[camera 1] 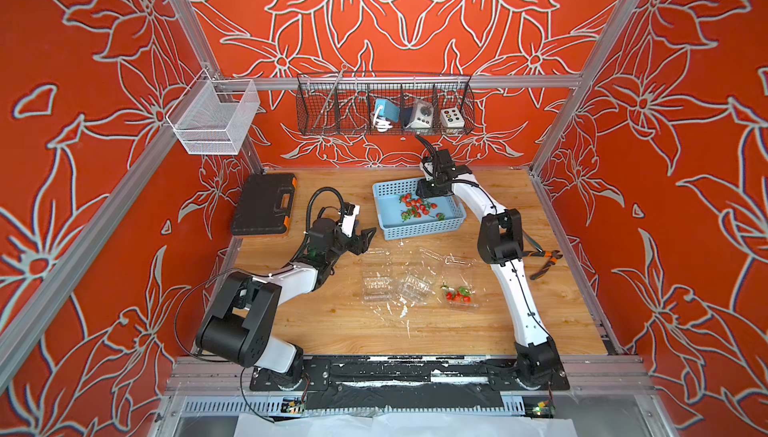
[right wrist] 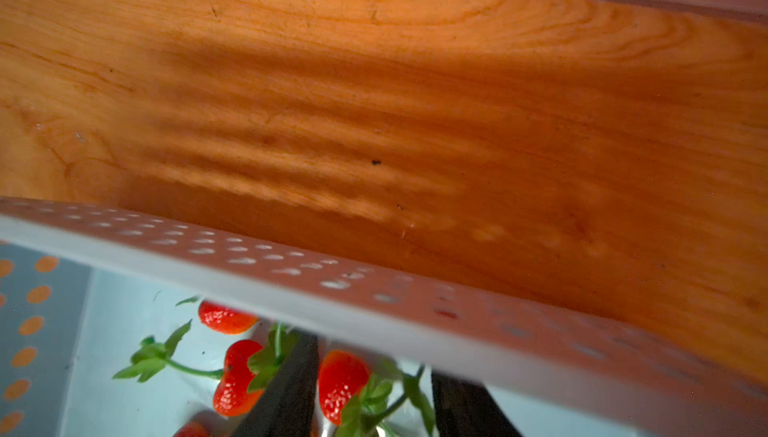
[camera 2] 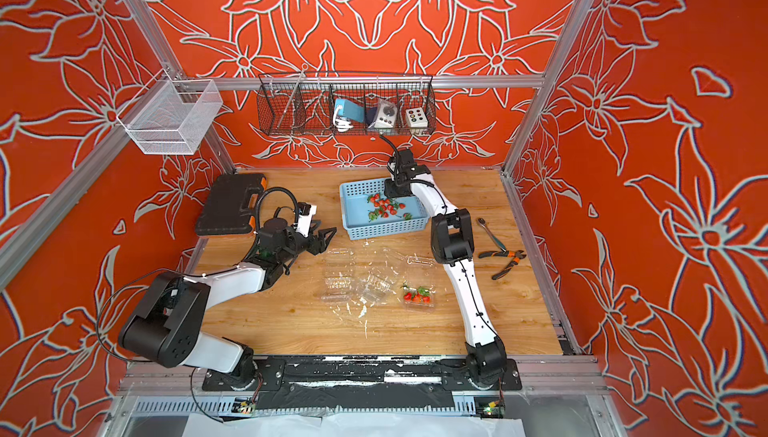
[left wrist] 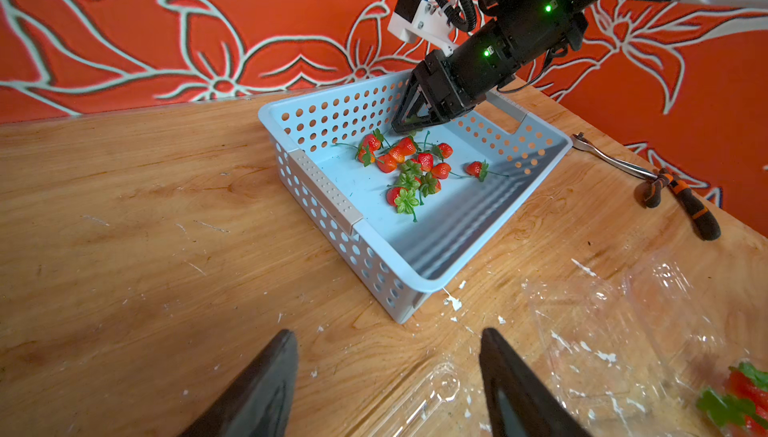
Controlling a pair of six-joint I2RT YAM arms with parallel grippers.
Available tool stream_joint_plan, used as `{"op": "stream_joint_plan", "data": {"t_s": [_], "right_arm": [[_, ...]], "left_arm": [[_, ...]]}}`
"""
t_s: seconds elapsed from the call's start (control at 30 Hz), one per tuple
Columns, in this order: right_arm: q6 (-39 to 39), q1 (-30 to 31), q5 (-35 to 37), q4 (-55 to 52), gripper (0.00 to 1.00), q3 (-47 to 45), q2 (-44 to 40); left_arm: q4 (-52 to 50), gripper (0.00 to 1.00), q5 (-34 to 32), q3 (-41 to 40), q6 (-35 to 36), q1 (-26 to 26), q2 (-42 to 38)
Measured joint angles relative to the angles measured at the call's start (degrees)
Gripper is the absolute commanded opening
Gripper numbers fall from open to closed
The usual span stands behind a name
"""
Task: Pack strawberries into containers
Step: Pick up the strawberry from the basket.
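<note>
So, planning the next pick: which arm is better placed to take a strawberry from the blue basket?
Right. The right gripper is inside the blue basket, jaws apart with a strawberry between them. The left gripper hangs outside it, over the table.

Right arm (camera 1: pixel 471 200) extended forward, right fingers (right wrist: pixel 291 385) parted, pointing down — left arm (camera 1: pixel 299 277) bent, left fingers (left wrist: pixel 266 381) parted.

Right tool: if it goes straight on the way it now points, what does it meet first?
The right tool points down into the light-blue basket; probably it meets the strawberry between its fingers first. Depth is unclear.
</note>
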Motion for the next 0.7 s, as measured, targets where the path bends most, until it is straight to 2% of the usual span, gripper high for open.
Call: {"op": "stream_joint_plan", "data": {"t_s": [0.1, 0.5, 0.7], "right_arm": [[0.3, 0.2, 1.0, -0.8, 0.39, 0.3, 0.2], [0.4, 0.2, 6.2, -3.0, 0.08, -0.4, 0.1], [0.6, 0.2, 7.1, -2.8, 0.00, -3.1, -1.1]], "left_arm": [[0.0, 0.69, 0.0, 0.0, 0.0, 0.0, 0.0], [0.0, 0.69, -0.1, 0.0, 0.0, 0.0, -0.2], [0.0, 0.69, -0.1, 0.0, 0.0, 0.0, -0.4]]}}
